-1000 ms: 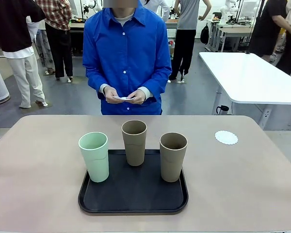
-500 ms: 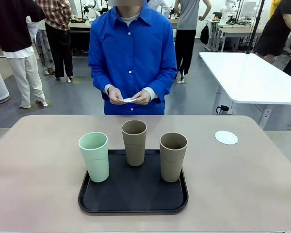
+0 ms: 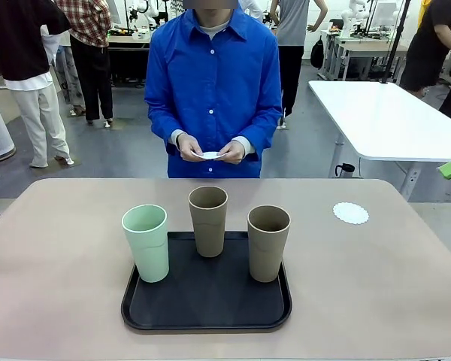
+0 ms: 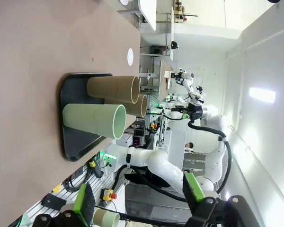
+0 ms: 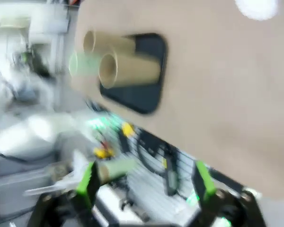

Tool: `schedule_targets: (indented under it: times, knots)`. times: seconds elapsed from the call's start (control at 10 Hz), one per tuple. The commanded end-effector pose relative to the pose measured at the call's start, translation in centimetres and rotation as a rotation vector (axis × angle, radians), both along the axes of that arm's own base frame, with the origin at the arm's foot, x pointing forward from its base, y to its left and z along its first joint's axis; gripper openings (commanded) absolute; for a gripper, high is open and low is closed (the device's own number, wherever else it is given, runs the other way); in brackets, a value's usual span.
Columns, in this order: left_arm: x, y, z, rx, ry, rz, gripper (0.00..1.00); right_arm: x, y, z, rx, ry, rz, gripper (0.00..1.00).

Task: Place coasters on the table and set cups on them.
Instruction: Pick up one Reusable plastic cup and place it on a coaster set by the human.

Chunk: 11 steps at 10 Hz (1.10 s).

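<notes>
table (image 3: pixel 52 256) beige, wide, with rounded corners, reaching across the front view. behind its far edge, person in blue shirt (image 3: pixel 214 83). black tray (image 3: pixel 207 314) lying near the middle of the table. standing upright on the tray: mint green cup (image 3: pixel 146 242) at left, taupe cup (image 3: pixel 208 220) at back, second taupe cup (image 3: pixel 268 242) at right. left gripper (image 4: pixel 136 182) with fingers wide apart, holding nothing. right gripper (image 5: pixel 145 165) blurred, fingers also apart, empty. white coaster (image 3: pixel 351 213) flat on the table, well right of the tray. thin white paper (image 3: pixel 210 156) pinched between the person's hands (image 3: pixel 231 153).
</notes>
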<state>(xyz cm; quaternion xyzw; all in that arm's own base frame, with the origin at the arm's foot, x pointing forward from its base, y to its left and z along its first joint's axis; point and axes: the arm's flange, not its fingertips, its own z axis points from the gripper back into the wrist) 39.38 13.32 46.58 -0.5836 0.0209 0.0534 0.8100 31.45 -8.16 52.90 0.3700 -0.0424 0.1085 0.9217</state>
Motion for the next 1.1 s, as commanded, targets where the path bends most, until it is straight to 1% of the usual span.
schedule_targets:
  times: [0.0,0.1,0.3,0.4,0.5,0.6,0.7,0.8,0.9,1.0]
  knots:
    - [0.0,0.2,0.2,-0.006,-0.009,-0.005,1.00,1.7,1.4,0.2,-0.111,-0.360,0.535,1.00]
    - [0.0,0.2,0.2,-0.006,-0.009,-0.005,1.00,3.0,3.5,0.3,-0.152,-0.370,0.580,1.00]
    - [0.0,0.2,0.2,-0.006,-0.009,-0.005,1.00,5.6,8.8,-0.2,-0.209,-0.393,0.571,1.00]
    - [0.0,0.2,0.2,-0.006,-0.009,-0.005,1.00,6.4,11.4,-0.3,-0.173,-0.444,0.549,1.00]
    - [0.0,0.2,0.2,-0.006,-0.009,-0.005,1.00,7.5,13.0,-0.7,-0.107,-0.503,0.510,1.00]
    - [0.0,0.2,0.2,-0.006,-0.009,-0.005,1.00,8.0,13.2,-1.2,-0.041,-0.534,0.465,1.00]
    - [0.0,0.2,0.2,-0.006,-0.009,-0.005,1.00,8.8,12.9,-1.9,-0.029,-0.527,0.448,1.00]
    - [0.0,0.2,0.2,-0.006,-0.009,-0.005,1.00,8.7,12.5,-2.4,-0.030,-0.491,0.447,1.00]
    - [0.0,0.2,0.2,-0.006,-0.009,-0.005,1.00,8.3,13.7,-0.4,-0.087,-0.495,0.458,1.00]
    - [0.0,0.2,0.2,-0.006,-0.009,-0.005,1.00,8.3,13.7,-0.4,-0.087,-0.495,0.458,1.00]
